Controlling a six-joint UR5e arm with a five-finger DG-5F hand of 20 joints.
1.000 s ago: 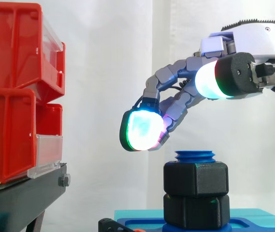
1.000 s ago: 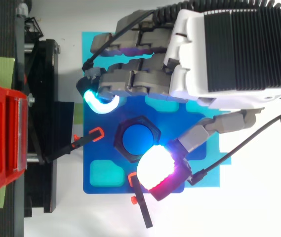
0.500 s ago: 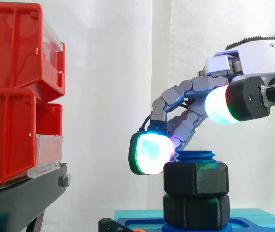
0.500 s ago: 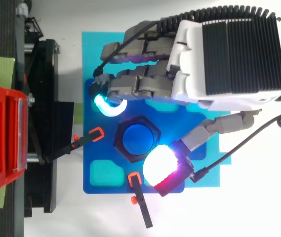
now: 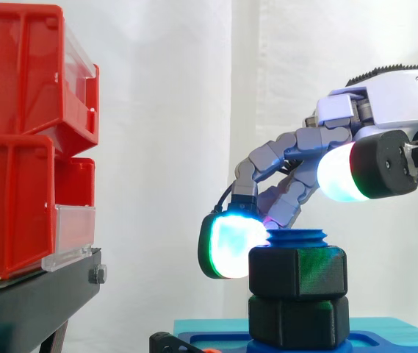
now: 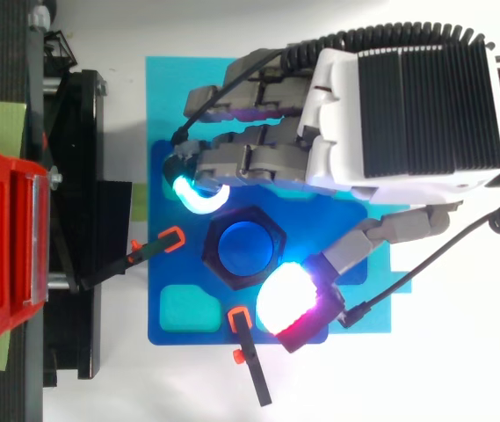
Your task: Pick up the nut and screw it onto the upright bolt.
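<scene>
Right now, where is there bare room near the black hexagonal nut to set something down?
Top view: bare white tabletop lies past the blue base plate's lower right corner. Crowded: the black hexagonal nut sits between the robot hand's glowing pads and two orange-tipped clamps.

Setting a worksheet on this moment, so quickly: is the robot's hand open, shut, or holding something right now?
Hand: open, its fingers and thumb set on either side of the upper nut, gripping nothing.
</scene>
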